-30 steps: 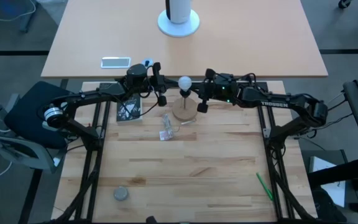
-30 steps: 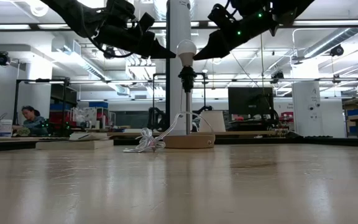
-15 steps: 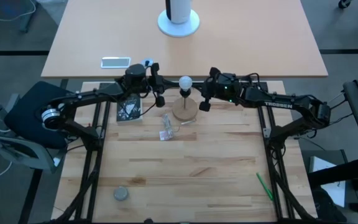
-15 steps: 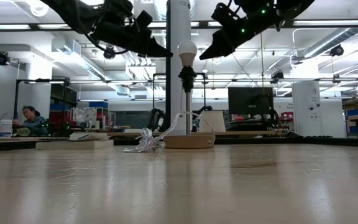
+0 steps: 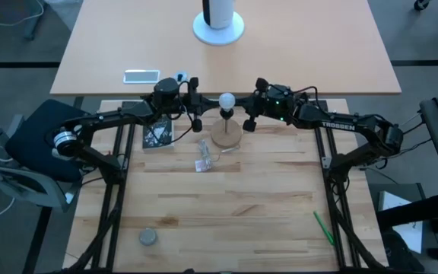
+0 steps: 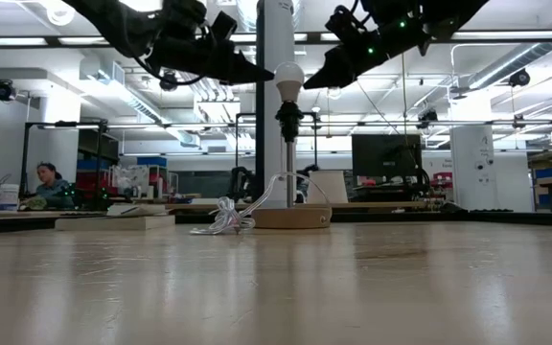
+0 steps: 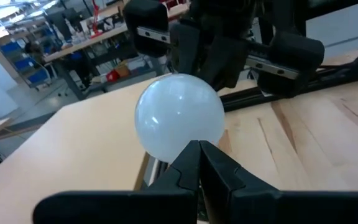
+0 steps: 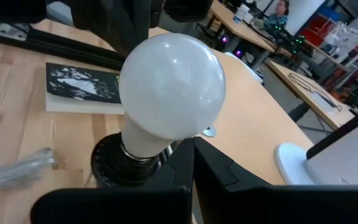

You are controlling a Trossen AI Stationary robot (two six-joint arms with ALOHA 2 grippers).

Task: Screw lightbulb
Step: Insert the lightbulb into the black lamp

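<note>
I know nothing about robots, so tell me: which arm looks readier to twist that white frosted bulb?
Hard to call: the left claw and right claw, both shut, flank the white frosted bulb about equally closely, neither gripping it.

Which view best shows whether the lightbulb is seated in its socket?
The right wrist view: the lightbulb fills it, neck entering the black socket. The low view shows it small, in profile atop the stem. The left wrist view shows only the globe; the high view, a white dot.

Over the last second I see my right gripper (image 5: pixel 250 116) rise a little and edge away from the lightbulb (image 5: pixel 225 100), while my left gripper (image 5: pixel 196 113) creeps in, its closed fingertips now just beside the globe.
</note>
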